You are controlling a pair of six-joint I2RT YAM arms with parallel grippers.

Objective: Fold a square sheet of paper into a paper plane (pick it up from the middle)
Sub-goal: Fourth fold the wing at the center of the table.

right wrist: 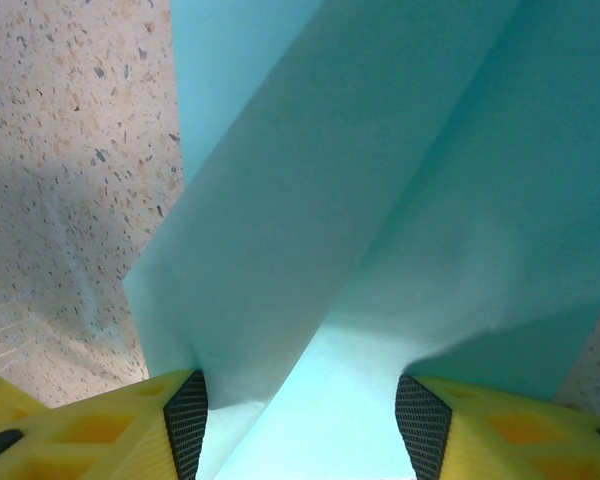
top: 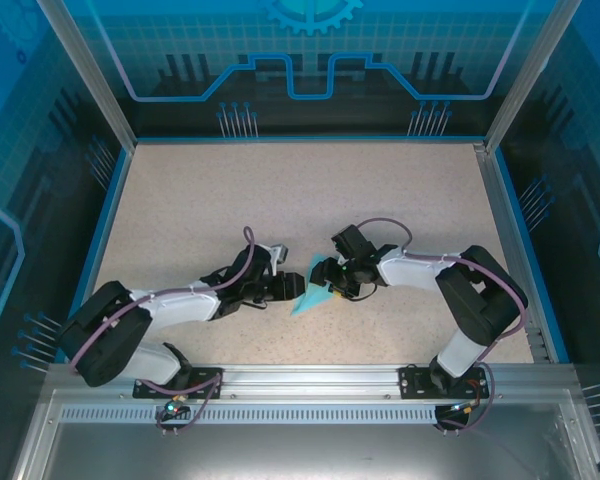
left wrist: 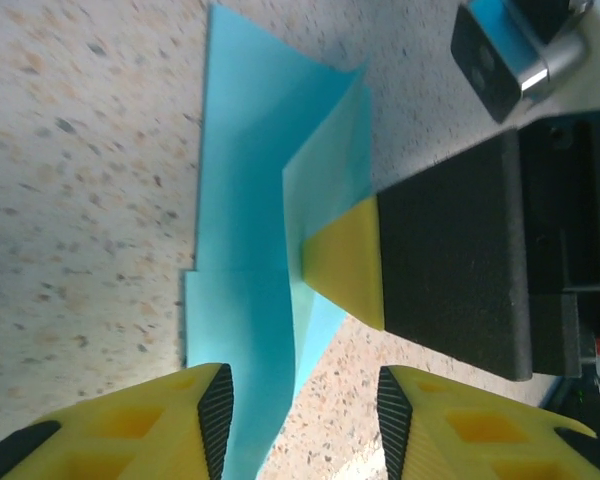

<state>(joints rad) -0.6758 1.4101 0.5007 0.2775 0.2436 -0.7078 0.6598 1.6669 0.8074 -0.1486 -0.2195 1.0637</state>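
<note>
The light cyan square sheet of paper (top: 308, 296) lies folded on the speckled table between both grippers. In the left wrist view the paper (left wrist: 242, 250) shows a long crease and a raised flap. My left gripper (left wrist: 305, 410) is open, and the paper's near edge runs beside its left pad (left wrist: 218, 405). The yellow fingertip (left wrist: 348, 262) of my right gripper (top: 325, 272) rests on the flap. In the right wrist view the paper (right wrist: 380, 200) rises in folds, and my right gripper (right wrist: 302, 415) stands open astride it. My left gripper (top: 290, 288) is just left of the paper.
The speckled table (top: 280, 200) stretches bare behind the arms. Blue panelled walls with aluminium posts (top: 90, 80) enclose the sides and back. A metal rail (top: 310, 378) carrying both arm bases runs along the near edge.
</note>
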